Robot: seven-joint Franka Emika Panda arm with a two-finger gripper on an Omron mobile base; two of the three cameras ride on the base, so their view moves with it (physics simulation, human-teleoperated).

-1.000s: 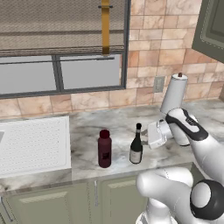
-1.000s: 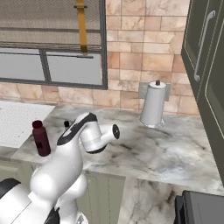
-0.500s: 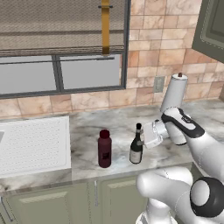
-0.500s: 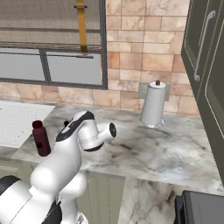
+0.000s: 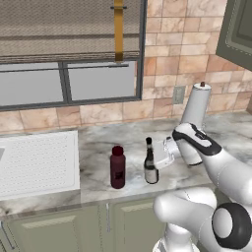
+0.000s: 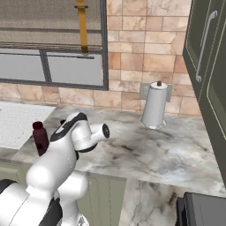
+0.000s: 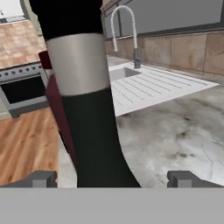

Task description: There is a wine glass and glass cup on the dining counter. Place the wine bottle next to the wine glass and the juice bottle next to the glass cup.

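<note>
The wine bottle (image 5: 150, 166), slim and dark with a pale label, stands tipped slightly left on the marble worktop (image 5: 98, 147) near its front edge. In the hand view the wine bottle (image 7: 87, 109) looms close. It rises between the two wide-apart fingertips (image 7: 41, 178) of my open gripper (image 7: 113, 179). My gripper (image 5: 161, 156) reaches in from the bottle's right, level with its neck and shoulder. The juice bottle (image 5: 117, 167), stout and dark red, stands just left of the wine bottle, and the juice bottle (image 6: 40, 137) also peeks out beside my arm. The wine glass, glass cup and dining counter are out of view.
A white paper towel roll (image 5: 196, 106) stands at the back wall, right of my arm. The white sink drainboard (image 5: 37, 162) lies left of the bottles, with a faucet (image 7: 124, 26) beyond it. Dark cabinets (image 6: 207, 66) hang at the right.
My hand has slid left and lower toward the wine bottle, bringing its fingers around the bottle's neck and shoulder. The juice bottle stands where it was; the wine bottle has tipped slightly left.
</note>
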